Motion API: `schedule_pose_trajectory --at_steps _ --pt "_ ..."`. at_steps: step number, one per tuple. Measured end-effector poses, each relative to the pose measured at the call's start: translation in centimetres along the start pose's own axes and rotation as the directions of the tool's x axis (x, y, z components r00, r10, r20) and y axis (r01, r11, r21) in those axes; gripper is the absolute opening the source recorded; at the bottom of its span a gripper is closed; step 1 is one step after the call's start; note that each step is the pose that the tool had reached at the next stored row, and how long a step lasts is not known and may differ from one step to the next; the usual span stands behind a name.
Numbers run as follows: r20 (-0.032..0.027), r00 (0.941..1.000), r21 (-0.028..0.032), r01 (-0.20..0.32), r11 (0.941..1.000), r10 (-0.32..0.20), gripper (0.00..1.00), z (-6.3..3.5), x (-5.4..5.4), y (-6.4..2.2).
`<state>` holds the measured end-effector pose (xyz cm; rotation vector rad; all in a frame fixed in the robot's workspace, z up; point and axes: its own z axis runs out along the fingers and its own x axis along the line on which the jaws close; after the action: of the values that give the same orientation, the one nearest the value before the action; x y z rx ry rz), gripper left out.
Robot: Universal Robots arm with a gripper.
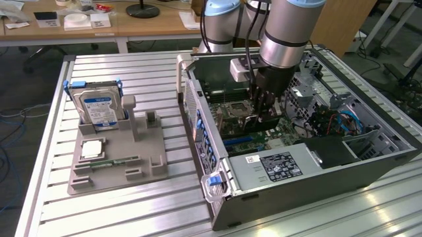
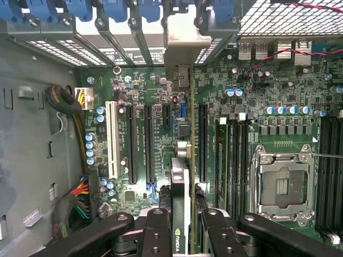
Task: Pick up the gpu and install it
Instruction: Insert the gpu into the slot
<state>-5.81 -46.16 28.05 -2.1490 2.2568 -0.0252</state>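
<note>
My gripper (image 1: 267, 106) reaches down into the open computer case (image 1: 197, 113) and is shut on the gpu (image 1: 260, 123), a dark card hanging upright over the motherboard. From the wrist, the gpu (image 2: 185, 176) appears edge-on between the black fingers (image 2: 158, 230), and its silver bracket (image 2: 182, 43) points at the rear slot openings of the case. The card's edge runs along the motherboard (image 2: 257, 107) between a short black slot (image 2: 166, 115) and a long black slot (image 2: 202, 139). Whether it touches a slot I cannot tell.
On the exterior view's left, a grey fixture (image 1: 118, 148) carries a silver blue-labelled hard drive (image 1: 99, 106) and a narrow green RAM stick (image 1: 112, 161). The case holds a power supply (image 1: 277, 165), a CPU socket (image 2: 283, 184), coloured cables (image 2: 80, 193) and blue slot latches (image 2: 115, 8).
</note>
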Motion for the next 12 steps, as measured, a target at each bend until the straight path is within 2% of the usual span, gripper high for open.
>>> schedule_pose_trajectory --at_steps 6,12 --pt "0.0 1.0 -0.003 0.0 1.0 0.0 0.26 0.02 0.0 -0.08" --pt "-0.0001 1.0 -0.0033 0.0 1.0 0.0 0.26 0.01 0.0 -0.09"
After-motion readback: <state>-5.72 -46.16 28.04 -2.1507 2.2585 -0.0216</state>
